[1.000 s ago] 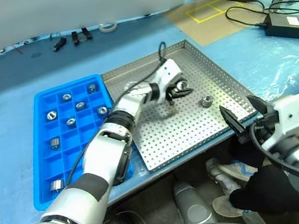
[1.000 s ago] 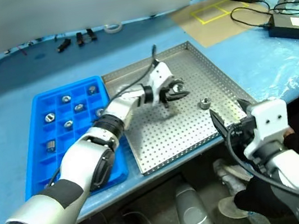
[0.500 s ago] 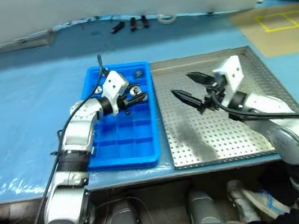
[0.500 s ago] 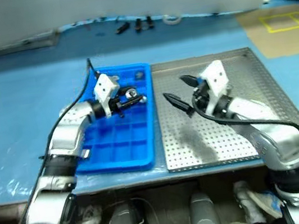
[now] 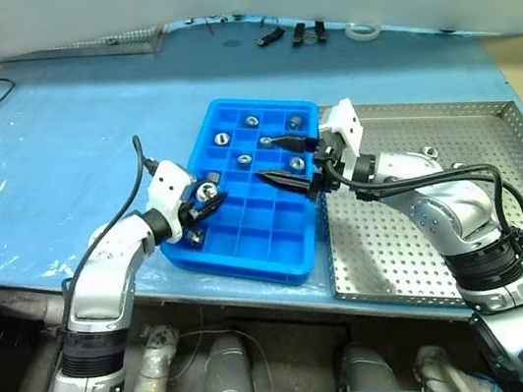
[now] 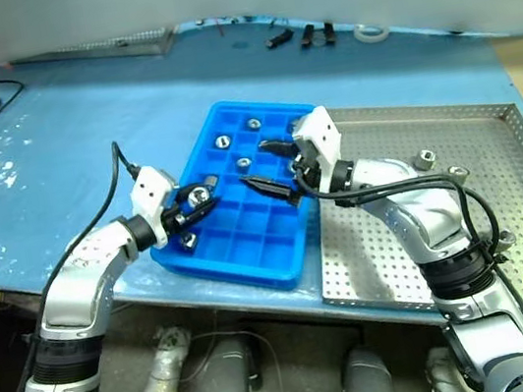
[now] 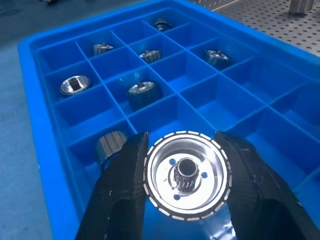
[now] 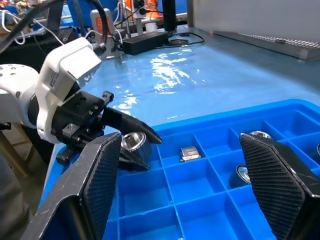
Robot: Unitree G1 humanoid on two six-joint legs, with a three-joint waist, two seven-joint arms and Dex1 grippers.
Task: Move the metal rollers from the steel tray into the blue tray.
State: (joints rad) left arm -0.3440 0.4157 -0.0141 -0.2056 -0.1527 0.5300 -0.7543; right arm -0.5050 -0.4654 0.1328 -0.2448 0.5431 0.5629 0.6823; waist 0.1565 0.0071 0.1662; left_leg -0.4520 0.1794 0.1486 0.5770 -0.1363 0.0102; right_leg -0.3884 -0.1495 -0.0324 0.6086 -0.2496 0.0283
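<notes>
**A:** Over the near-left corner of the blue tray (image 5: 241, 191), the left gripper (image 5: 205, 201) has its fingers (image 7: 122, 195) clenched on 1 metal roller (image 7: 187, 174), the roller's open face turned back toward the wrist. I'd say it hangs there because some compartments near it look unfilled, so the drop should be short and straight.

**B:** And the right gripper (image 5: 285, 157)?

**A:** Its fingers (image 8: 102, 182) are spread wide and grasping nothing, poised above the tray's right side next to the steel tray (image 5: 504, 217). My guess is it is waiting its turn rather than helping.

**B:** Where are the remaining rollers?

**A:** Several already sit in single compartments toward the far end of the blue tray (image 7: 142, 92), and at least 1 more lies near the far rim of the steel tray (image 5: 428, 151).

**B:** Room to move?

**A:** Tight between the 2 grippers; they face each other across a few compartments. The blue tray's near edge sits close to the tabletop (image 5: 54, 139) edge, so a roller bouncing off a divider could go overboard. Left of the tray the tabletop lies open.
</notes>
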